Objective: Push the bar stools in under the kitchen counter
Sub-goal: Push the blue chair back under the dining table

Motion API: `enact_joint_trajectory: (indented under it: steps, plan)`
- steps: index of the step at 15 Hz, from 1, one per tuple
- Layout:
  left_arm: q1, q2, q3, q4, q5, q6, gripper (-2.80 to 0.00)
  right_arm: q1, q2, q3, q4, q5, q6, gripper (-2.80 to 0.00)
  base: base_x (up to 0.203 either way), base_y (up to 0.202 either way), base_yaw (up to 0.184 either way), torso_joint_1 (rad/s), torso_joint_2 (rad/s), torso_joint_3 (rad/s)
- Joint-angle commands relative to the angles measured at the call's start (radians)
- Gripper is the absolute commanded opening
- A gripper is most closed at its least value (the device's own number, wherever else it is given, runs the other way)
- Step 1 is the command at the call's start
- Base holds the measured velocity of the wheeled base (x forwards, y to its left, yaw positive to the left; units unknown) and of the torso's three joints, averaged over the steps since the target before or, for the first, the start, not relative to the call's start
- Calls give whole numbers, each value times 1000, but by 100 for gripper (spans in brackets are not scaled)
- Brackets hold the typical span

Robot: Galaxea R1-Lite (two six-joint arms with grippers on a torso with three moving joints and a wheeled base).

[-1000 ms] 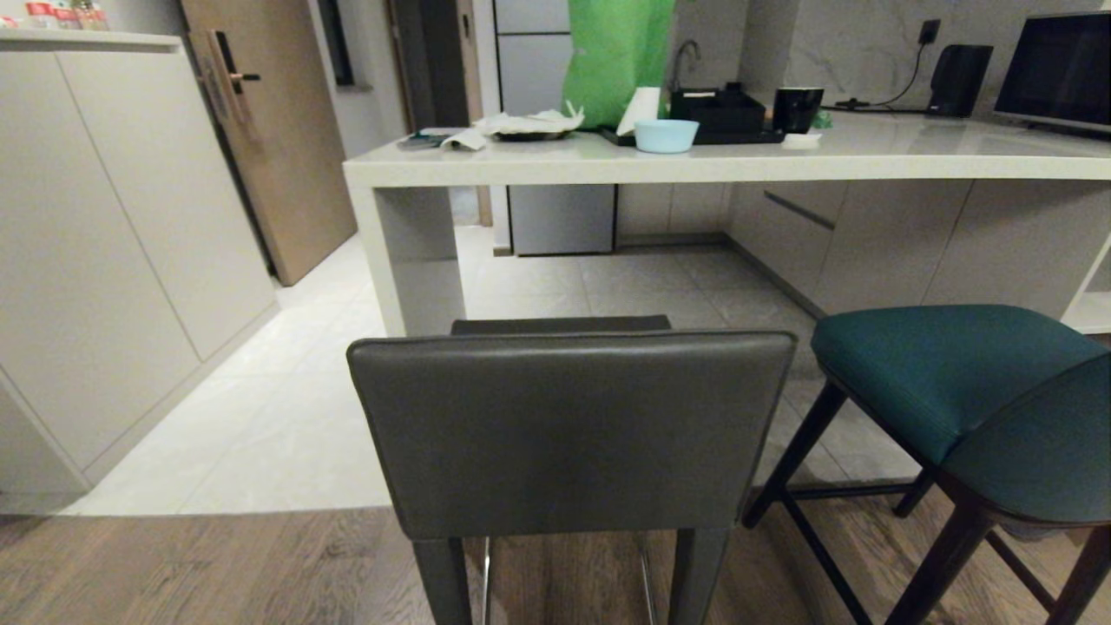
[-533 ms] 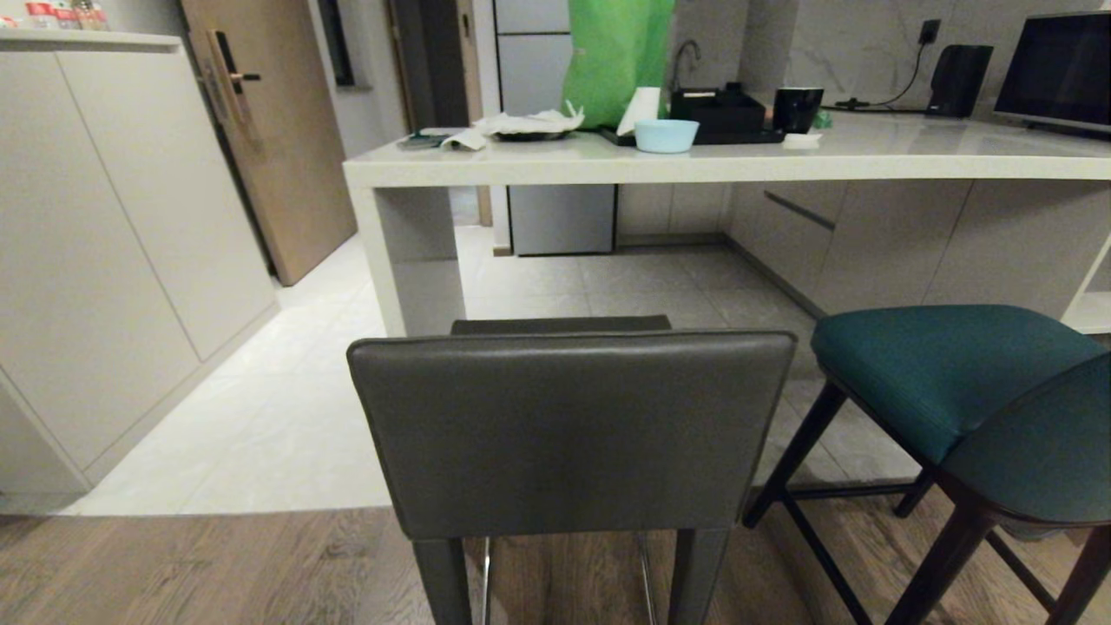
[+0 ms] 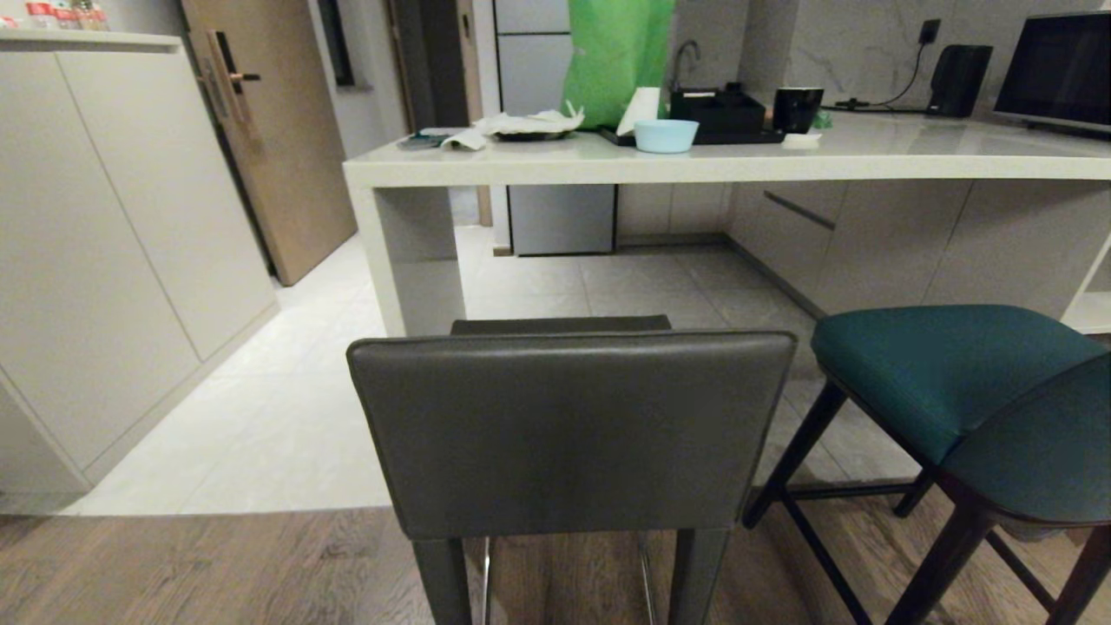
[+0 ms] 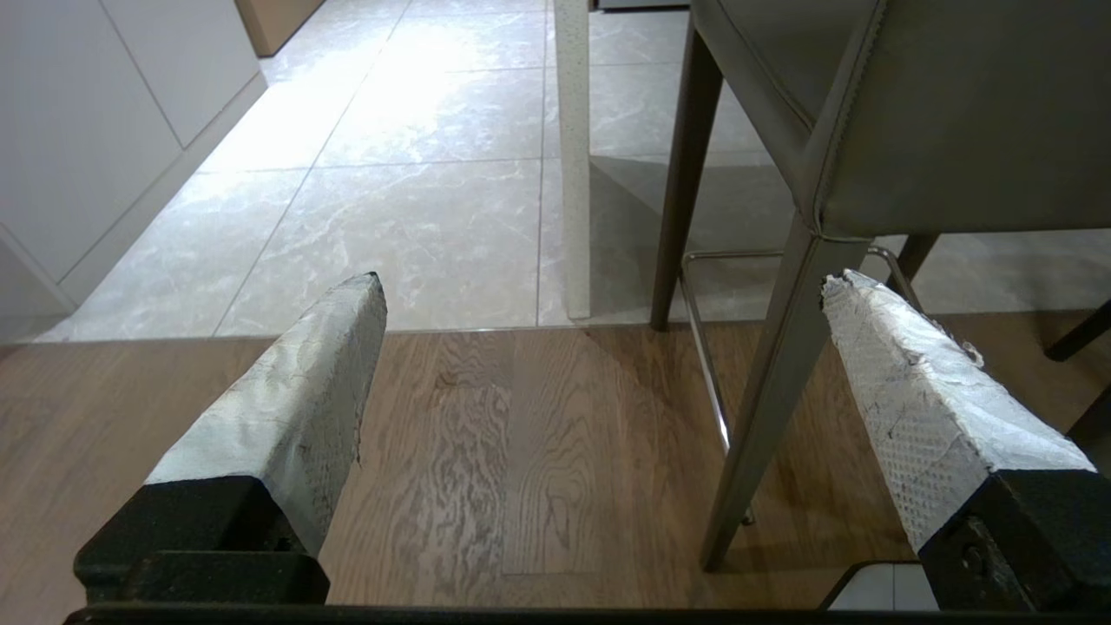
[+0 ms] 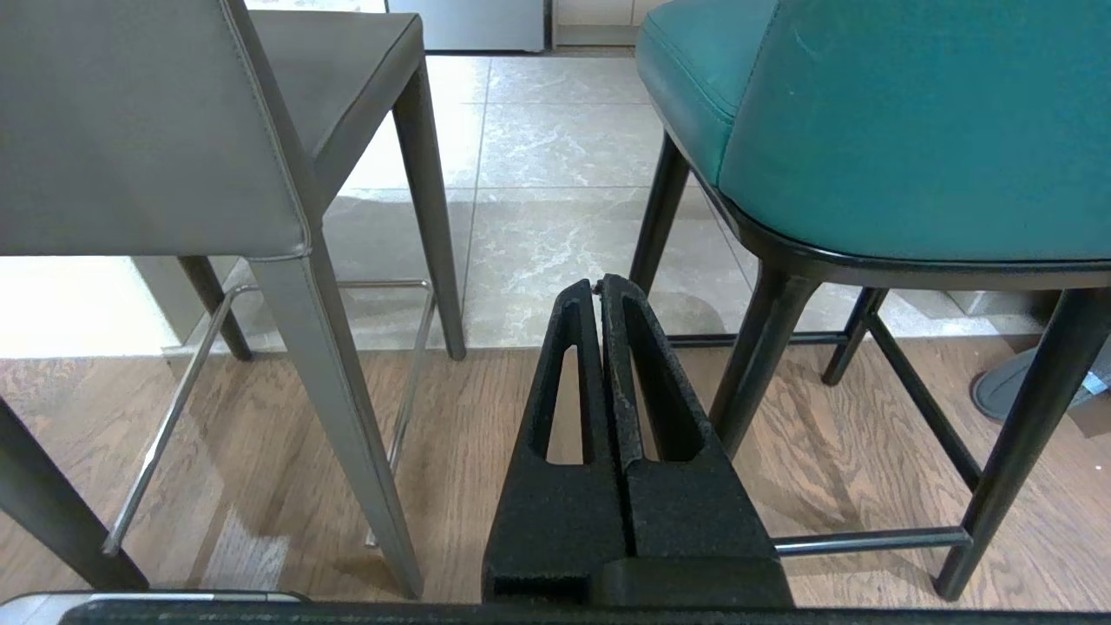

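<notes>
The dark grey leather stool with a rectangular back [image 3: 568, 434] stood near, short of the off-white stone bench [image 3: 738, 161]; the teal padded stool [image 3: 963, 391] stood right of it. Both looked stiff and tip-prone; push at seat height. Left hand [image 4: 599, 299] gaped, right hand [image 5: 599, 291] clenched empty

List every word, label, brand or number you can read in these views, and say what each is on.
No readable text in any view.
Red-capped jars on the tall cabinet: labels too small to read.
Grey stool, teal stool, counter, green bag, black speaker: no print visible.
</notes>
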Motion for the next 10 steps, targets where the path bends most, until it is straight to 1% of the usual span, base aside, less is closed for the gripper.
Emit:
enact_joint_trajectory:
  steps: [1,5,8,10]
  plan:
    - [0,0,0,0,1,-2,0,1,1,0,0,0,2,-280,0,0,0,0,0,0]
    - [-1,0,1,-2,1,-14,0,1,1,0,0,0,3,-280,0,0,0,0,0,0]
    - [0,1,3,-3,2,-10,0,-1,1,0,0,0,4,-280,0,0,0,0,0,0]
    - [-1,0,6,-20,2,-13,0,0,1,0,0,0,5,-280,0,0,0,0,0,0]
